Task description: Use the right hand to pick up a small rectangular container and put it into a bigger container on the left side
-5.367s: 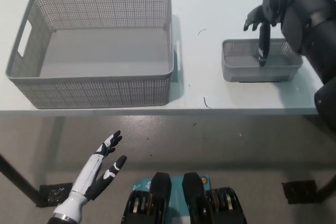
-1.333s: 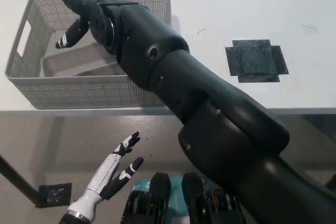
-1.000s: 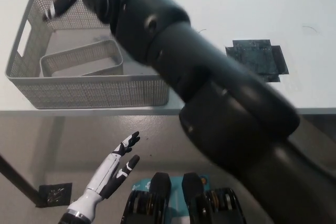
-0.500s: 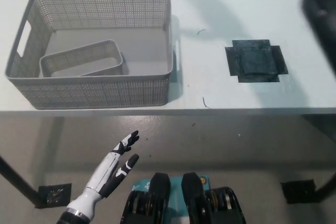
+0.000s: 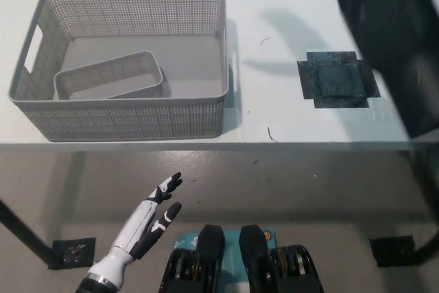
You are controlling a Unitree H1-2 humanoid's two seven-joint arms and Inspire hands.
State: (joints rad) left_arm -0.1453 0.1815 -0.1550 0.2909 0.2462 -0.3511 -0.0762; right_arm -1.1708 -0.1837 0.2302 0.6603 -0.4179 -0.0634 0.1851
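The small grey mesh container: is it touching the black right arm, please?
Apart. The head view shows the small grey mesh container lying inside the large grey mesh basket, while the blurred black right arm is far off at upper right.

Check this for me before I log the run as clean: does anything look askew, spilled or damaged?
Only slightly. The small basket sits askew in the big basket, in its front left part. Dark tape marks the table. Nothing looks spilled or damaged.

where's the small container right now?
Head view: the small container lies inside the big basket on the table's left, in its front-left corner, against the front wall.
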